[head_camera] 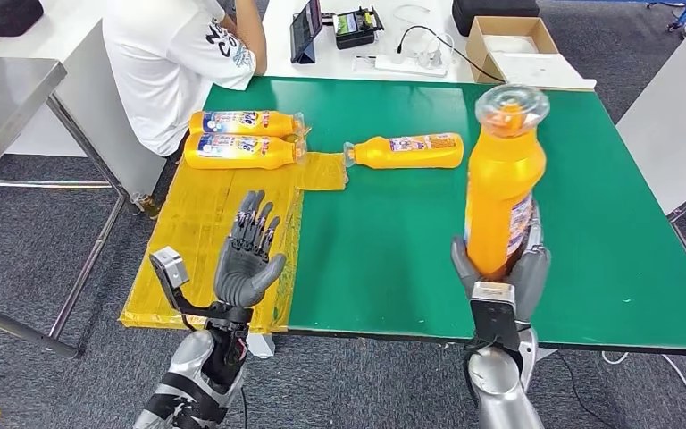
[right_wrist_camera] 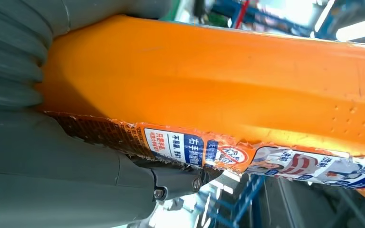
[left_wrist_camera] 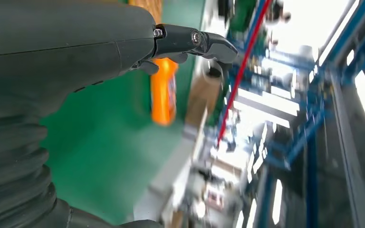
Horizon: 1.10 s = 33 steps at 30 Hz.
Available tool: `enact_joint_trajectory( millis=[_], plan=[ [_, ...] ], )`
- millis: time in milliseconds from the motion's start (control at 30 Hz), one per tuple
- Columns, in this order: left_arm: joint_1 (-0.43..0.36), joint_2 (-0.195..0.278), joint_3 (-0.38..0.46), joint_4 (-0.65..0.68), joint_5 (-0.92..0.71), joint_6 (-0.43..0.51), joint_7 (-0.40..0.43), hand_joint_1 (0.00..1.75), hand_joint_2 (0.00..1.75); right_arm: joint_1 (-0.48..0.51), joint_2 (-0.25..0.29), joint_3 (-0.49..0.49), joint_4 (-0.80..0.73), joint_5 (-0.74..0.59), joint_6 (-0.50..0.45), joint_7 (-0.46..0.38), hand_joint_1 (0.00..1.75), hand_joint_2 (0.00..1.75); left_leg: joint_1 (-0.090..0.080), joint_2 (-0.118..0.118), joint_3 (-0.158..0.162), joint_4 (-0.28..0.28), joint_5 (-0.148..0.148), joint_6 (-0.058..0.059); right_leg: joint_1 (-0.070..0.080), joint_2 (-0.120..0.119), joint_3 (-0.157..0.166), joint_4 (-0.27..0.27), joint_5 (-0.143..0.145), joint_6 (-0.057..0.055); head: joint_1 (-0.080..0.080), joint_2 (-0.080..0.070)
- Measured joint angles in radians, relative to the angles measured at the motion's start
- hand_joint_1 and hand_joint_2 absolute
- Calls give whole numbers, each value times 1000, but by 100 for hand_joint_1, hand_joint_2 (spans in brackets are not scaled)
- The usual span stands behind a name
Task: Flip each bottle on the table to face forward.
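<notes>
The bottle [head_camera: 502, 183] in play is up off the green table [head_camera: 589, 223], standing nearly upright in the air with its clear cap toward the ceiling, and the right hand [head_camera: 503, 277] is clamped round its lower end. In the right wrist view its torn label [right_wrist_camera: 247, 156] runs along one side and the plain orange back takes up most of the rest. The left hand [head_camera: 246, 253] is raised over the yellow sheet [head_camera: 198, 223] at the table's near corner, fingers spread and holding nothing.

Three more bottles lie flat: a pair [head_camera: 243, 138] side by side at the sheet's far end, labels up, and a single one [head_camera: 406, 151] just beyond the sheet on the green, label also showing. I'd judge the pair done or nearly so, with the lifted bottle and the single one left to turn and lay down. A person in a white shirt [head_camera: 174, 63] sits at the far corner.
</notes>
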Motion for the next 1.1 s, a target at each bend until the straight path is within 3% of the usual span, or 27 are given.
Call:
enact_joint_trajectory(
  millis=[233,600,1100],
  plan=[
    [-52,21,-78,40,25,-76,10,0,175,-51,77,98,279,9,65,-66,175,175,1,0,0,0,1,0,1,0,0,0,0,0,0,0],
    [-115,51,-149,129,54,-135,32,0,175,-196,180,226,645,52,75,-31,175,175,1,0,0,0,1,0,1,0,-1,0,0,0,0,0],
    [-139,69,-163,187,56,-135,40,0,175,-263,223,312,809,122,33,18,175,175,1,0,0,0,1,0,1,0,-1,0,0,0,0,0]
  ],
)
